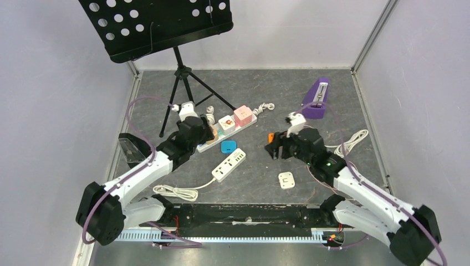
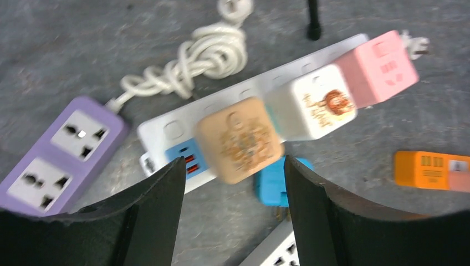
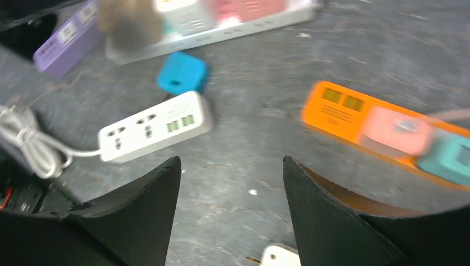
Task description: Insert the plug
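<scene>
We find the left gripper (image 2: 233, 162) and right gripper (image 3: 231, 160) released and empty, the tan plug (image 2: 239, 139) apparently seated, the blue plug (image 2: 269, 182) loose.

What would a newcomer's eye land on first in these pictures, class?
Probably the black music stand towering at the back left, and the purple metronome at the back right. Next, the white power strip in the middle, carrying a tan adapter, a white adapter and a pink adapter in a row, with the left gripper open close to the tan one.
</scene>
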Tool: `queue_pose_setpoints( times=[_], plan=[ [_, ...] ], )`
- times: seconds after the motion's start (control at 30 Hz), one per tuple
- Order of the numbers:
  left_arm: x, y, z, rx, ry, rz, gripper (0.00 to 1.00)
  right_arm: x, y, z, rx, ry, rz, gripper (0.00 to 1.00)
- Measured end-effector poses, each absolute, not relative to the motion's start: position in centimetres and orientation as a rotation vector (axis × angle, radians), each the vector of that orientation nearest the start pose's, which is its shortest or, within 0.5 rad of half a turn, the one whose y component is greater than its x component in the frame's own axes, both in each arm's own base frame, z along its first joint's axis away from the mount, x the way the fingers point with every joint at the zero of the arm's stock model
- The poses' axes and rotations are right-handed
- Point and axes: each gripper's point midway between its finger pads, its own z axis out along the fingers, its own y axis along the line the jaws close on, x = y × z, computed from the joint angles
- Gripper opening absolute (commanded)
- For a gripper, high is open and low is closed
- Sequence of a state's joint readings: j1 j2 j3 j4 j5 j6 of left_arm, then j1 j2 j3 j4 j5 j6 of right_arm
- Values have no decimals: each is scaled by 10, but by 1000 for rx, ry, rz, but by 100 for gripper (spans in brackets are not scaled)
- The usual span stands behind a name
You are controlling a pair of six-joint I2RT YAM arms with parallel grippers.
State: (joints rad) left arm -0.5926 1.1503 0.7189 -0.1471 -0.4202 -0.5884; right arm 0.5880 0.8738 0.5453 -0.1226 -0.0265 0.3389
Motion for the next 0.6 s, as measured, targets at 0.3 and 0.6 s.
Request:
queue_pose_setpoints(
  times=[0.3,0.6],
  plan=[
    [288,-89,94,-489,2178,-103,55,247,294,137,-638,2089,595,92],
    [276,-62,66,-595,2226,-15,57,278,349,73,-783,2151,394,98]
  ],
)
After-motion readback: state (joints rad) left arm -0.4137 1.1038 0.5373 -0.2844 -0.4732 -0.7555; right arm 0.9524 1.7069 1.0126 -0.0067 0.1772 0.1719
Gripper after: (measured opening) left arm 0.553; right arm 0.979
